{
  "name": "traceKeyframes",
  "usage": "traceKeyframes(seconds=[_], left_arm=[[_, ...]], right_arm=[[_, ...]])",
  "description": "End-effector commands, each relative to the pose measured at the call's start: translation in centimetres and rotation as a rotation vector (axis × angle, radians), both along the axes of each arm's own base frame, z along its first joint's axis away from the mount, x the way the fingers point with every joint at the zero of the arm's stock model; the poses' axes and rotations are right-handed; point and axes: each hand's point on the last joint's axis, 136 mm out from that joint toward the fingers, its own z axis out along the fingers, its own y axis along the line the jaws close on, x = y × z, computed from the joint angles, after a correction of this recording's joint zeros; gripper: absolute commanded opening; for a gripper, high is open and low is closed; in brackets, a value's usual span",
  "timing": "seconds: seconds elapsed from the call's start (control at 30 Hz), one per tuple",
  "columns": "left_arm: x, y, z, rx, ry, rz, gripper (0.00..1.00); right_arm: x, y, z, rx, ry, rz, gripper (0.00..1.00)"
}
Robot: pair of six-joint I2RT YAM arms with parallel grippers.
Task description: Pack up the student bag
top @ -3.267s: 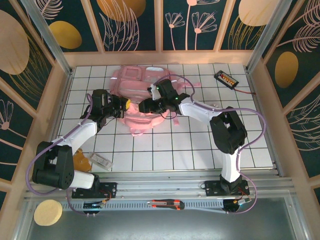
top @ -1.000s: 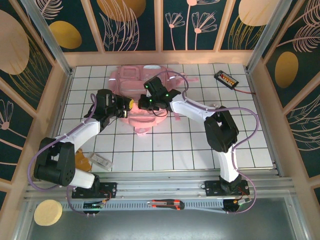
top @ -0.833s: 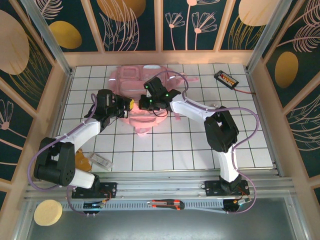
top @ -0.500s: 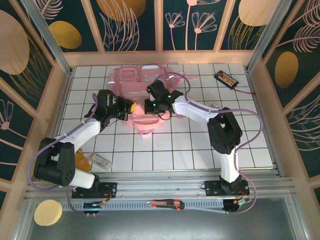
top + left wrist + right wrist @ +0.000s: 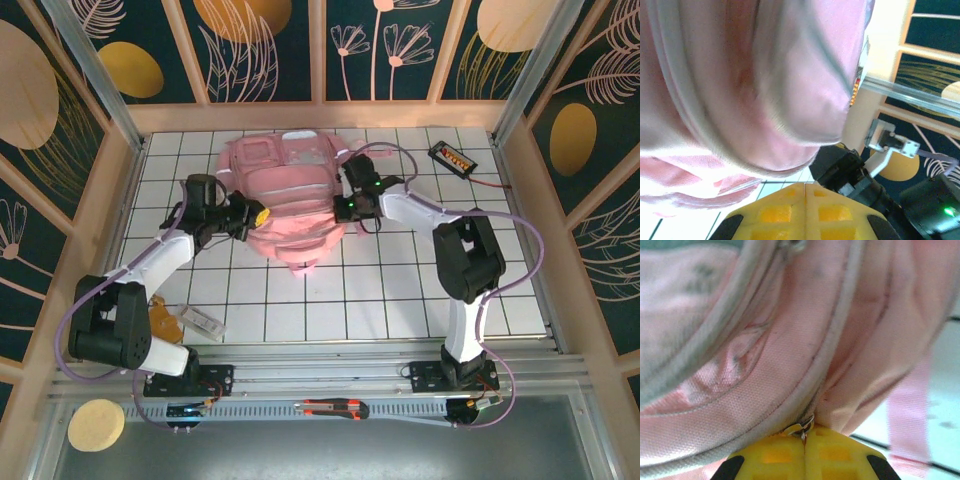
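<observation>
R gripper (image 5: 804, 437) pinched on small metal zip pull (image 5: 797, 429) of large pink fabric backpack (image 5: 290, 190). L gripper (image 5: 805, 189) jaws together under fabric, hold unclear. Risk: pull slips, or unanchored bag drags w/ R.

White tiled table (image 5: 400, 290): pink student bag (image 5: 285, 200), black device (image 5: 452, 157).

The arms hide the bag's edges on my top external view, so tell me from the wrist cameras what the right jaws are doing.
Observer: The right jaws are shut on a small metal zipper pull at the student bag zipper track.
Operator: Now report the left side.
Observer: The left jaws are shut, yellow tips meeting. The bag's pink fabric bulges just above them, and I cannot tell whether they pinch any of it.
</observation>
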Motion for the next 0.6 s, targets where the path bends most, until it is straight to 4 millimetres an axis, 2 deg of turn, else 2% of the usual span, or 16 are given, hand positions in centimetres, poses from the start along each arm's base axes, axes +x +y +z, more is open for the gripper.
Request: traceKeyframes(seconds=[0.0, 0.13, 0.2, 0.3, 0.37, 0.47, 0.5, 0.57], left_arm=[[0.9, 0.6, 1.8, 0.029, -0.086, -0.045, 0.0], [1.3, 1.2, 1.6, 0.042, -0.092, -0.04, 0.0], [1.6, 1.1, 1.5, 0.036, -0.092, -0.039, 0.25], [1.8, 1.1, 1.9, 0.021, -0.1, -0.024, 0.45], [1.3, 0.9, 2.3, -0.001, -0.093, -0.006, 0.54], [0.1, -0.6, 3.1, -0.07, -0.084, 0.023, 0.62], [-0.5, -1.6, 3.1, -0.094, -0.074, 0.021, 0.64], [-1.6, -3.6, 2.6, -0.133, -0.046, 0.016, 0.65]], right_arm=[[3.9, -5.6, -0.3, -0.14, -0.077, -0.049, 0.0], [4.2, -4.0, 1.2, -0.026, -0.088, 0.01, 0.0], [3.1, -2.7, 1.6, 0.028, -0.078, 0.041, 0.0], [1.0, -0.7, 1.8, 0.068, -0.048, 0.087, 0.0], [-0.4, 0.8, 2.1, 0.089, -0.034, 0.114, 0.0], [-2.3, 2.9, 2.6, 0.125, -0.011, 0.144, 0.0], [-2.5, 3.2, 3.1, 0.144, -0.007, 0.141, 0.0], [-3.9, 5.3, 3.9, 0.178, -0.001, 0.173, 0.0]])
